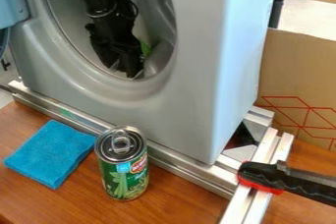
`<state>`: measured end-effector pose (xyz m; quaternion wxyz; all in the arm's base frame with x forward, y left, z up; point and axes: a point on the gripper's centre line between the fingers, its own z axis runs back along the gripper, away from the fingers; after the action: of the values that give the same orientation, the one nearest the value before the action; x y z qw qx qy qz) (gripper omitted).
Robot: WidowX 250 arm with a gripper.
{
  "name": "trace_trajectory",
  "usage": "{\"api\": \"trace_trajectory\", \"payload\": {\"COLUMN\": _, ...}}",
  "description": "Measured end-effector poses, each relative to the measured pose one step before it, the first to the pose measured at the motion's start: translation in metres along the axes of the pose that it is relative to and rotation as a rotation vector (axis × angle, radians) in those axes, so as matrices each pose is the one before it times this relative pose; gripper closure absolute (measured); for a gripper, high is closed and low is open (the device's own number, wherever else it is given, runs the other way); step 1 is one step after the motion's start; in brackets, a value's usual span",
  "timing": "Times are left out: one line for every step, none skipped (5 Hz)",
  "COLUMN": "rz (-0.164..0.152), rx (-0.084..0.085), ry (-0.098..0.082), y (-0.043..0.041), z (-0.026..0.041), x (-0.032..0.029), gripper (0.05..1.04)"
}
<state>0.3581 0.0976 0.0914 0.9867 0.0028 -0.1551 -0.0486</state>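
Inside the grey machine's (pixel 197 70) round opening, the pincer (pixel 125 69) points downward, its fingers apart. Just beside it in the drum (pixel 162 57) lies a green item (pixel 146 47). Outside, a can (pixel 125 176) stands near a folded blue cloth (pixel 51 153) on the tabletop (pixel 174 201).

At six o'clock, the can (pixel 122 164) pairs a shiny metal lid with a glossy paper label. At eight, the cloth (pixel 50 152) looks matt and fuzzy. The washer (pixel 195 70) has smooth, satiny plastic-like walls; the table (pixel 181 201) shows smooth, grained wood.
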Motion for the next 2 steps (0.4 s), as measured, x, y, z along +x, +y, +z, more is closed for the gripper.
{"api": "trace_trajectory", "payload": {"rz": 0.0014, "rx": 0.0178, "ry": 0.0177, "y": 0.00545, "z": -0.00306, "x": 0.00269, "gripper": 0.084}}
{"api": "trace_trajectory", "payload": {"rz": 0.0018, "rx": 0.0141, "ry": 0.0170, "y": 0.00327, "z": -0.00283, "x": -0.00079, "gripper": 0.110}}
